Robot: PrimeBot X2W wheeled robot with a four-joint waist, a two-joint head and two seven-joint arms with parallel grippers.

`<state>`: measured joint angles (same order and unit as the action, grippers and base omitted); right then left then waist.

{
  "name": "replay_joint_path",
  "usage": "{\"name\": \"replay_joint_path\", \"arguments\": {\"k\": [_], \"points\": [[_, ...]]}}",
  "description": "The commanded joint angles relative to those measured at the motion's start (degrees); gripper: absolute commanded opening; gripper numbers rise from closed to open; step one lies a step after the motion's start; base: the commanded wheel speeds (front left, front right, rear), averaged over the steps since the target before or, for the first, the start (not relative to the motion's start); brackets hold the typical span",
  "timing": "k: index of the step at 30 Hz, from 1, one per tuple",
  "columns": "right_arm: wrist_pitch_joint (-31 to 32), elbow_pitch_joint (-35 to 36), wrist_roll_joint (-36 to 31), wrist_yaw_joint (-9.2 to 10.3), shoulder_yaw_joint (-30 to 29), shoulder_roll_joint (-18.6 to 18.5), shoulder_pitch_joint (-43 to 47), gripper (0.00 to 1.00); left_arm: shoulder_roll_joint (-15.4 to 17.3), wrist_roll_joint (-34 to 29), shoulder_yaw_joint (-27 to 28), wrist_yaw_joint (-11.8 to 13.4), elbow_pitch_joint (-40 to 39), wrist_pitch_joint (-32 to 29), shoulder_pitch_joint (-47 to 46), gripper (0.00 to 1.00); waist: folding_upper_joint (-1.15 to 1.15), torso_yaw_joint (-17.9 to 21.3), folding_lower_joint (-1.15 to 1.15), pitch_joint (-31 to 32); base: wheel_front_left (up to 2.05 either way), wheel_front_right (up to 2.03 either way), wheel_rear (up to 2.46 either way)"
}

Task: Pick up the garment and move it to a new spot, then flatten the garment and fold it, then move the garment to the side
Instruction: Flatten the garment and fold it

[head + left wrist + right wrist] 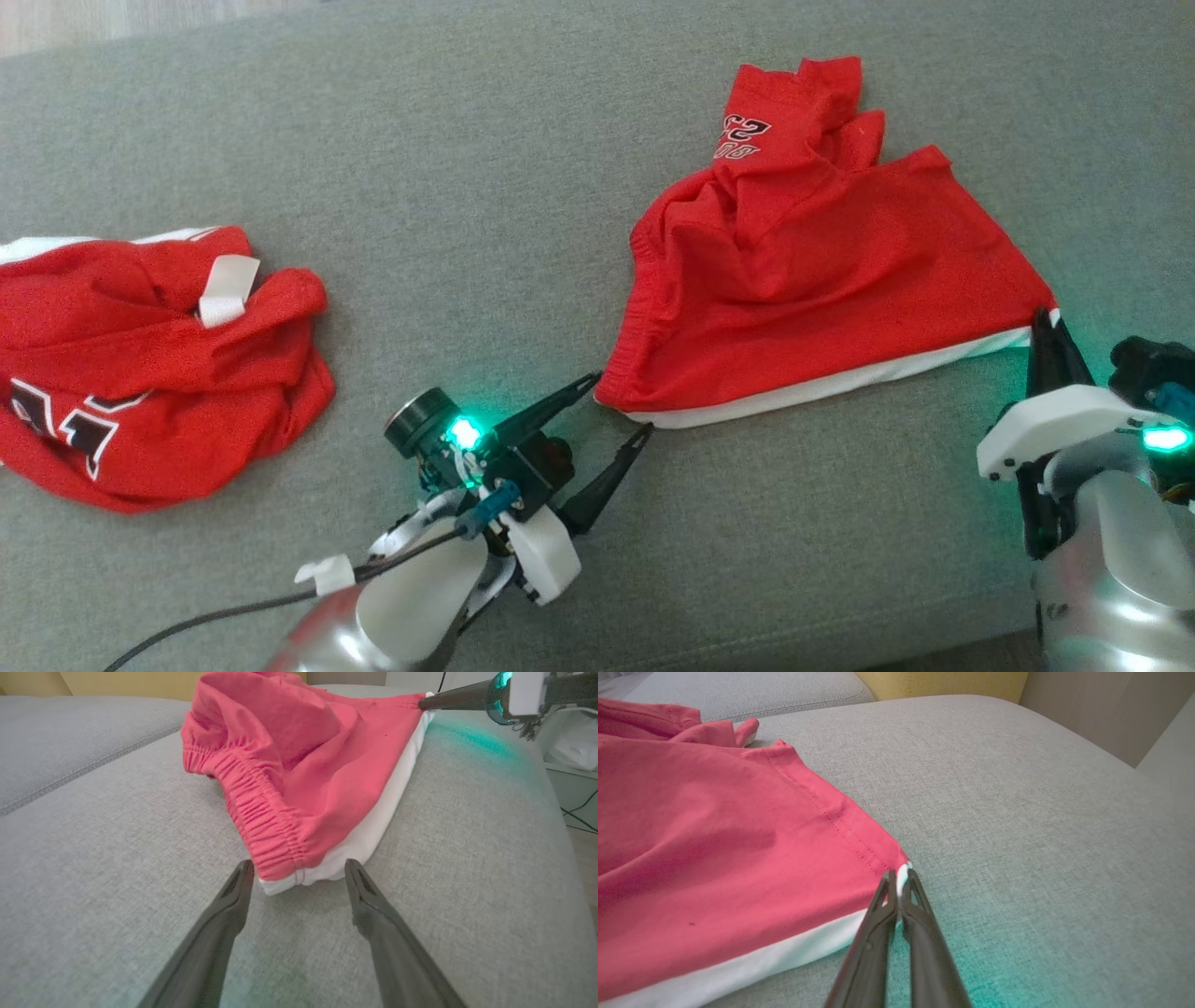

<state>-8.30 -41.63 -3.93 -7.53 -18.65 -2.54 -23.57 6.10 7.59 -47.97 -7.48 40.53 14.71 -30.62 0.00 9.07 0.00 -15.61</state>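
item: red shorts, near corner waiting on my left tool

location: red shorts (pixel 822 289) lie crumpled on the grey couch (pixel 467 187), right of centre in the head view, well apart from a second red garment (pixel 140 355) at the far left.

long axis: the white band (pixel 840 383) along the near edge runs left to right, from one tool to the other, rising slightly toward the right.

right tool (pixel 901 873): clenched on the right end of that band, pinching the corner.

left tool (pixel 299 863): released, fingers spread, tips on either side of the left corner, where the elastic waistband (pixel 261 816) meets the white band. the cloth sits between the tips and just ahead of them, not yet gripped.

judgement: my left arm is the nearer one to this corner. i reckon a short push straight forward, then a close, would give me both ends of the edge for pulling it flat.
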Motion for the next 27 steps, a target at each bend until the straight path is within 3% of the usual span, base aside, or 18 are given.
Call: {"name": "replay_joint_path", "arguments": {"k": [1,7,8,9,17,27], "points": [[-0.07,1.80,0.63,0.04,1.55,-0.33,-1.46,0.00,-0.20,0.52,1.16,0.33,-1.20,0.28,-2.62,1.00,0.00,0.02,0.00,-0.11,0.00,0.00,0.00],[0.03,2.13,0.83,0.04,1.67,-0.33,-1.39,0.00,-0.30,1.73,0.02,0.12,-2.69,0.29,-2.64,0.98,0.00,0.09,0.00,-0.34,0.00,0.00,0.00],[0.06,2.17,0.84,0.04,1.69,-0.33,-1.41,0.00,-0.27,1.99,-0.20,0.09,-2.89,0.29,-2.66,0.59,0.00,0.09,0.00,-0.38,0.00,0.00,0.00],[0.09,2.21,0.86,0.04,1.74,-0.33,-1.46,0.00,-0.20,2.18,-0.54,0.07,-3.25,0.29,-2.72,0.00,0.00,0.10,0.00,-0.41,0.00,0.00,0.00],[-1.08,3.56,1.80,0.04,2.52,-0.33,-1.54,0.00,1.69,3.88,0.28,0.02,-6.81,0.29,-1.62,0.00,0.00,-0.42,0.00,1.13,0.00,0.00,0.00],[-2.37,9.14,7.56,0.04,6.83,-0.33,-1.76,0.00,4.92,4.33,4.05,0.69,-10.31,0.29,-0.54,0.00,0.00,-2.06,0.00,5.39,0.00,0.00,0.00]]}}
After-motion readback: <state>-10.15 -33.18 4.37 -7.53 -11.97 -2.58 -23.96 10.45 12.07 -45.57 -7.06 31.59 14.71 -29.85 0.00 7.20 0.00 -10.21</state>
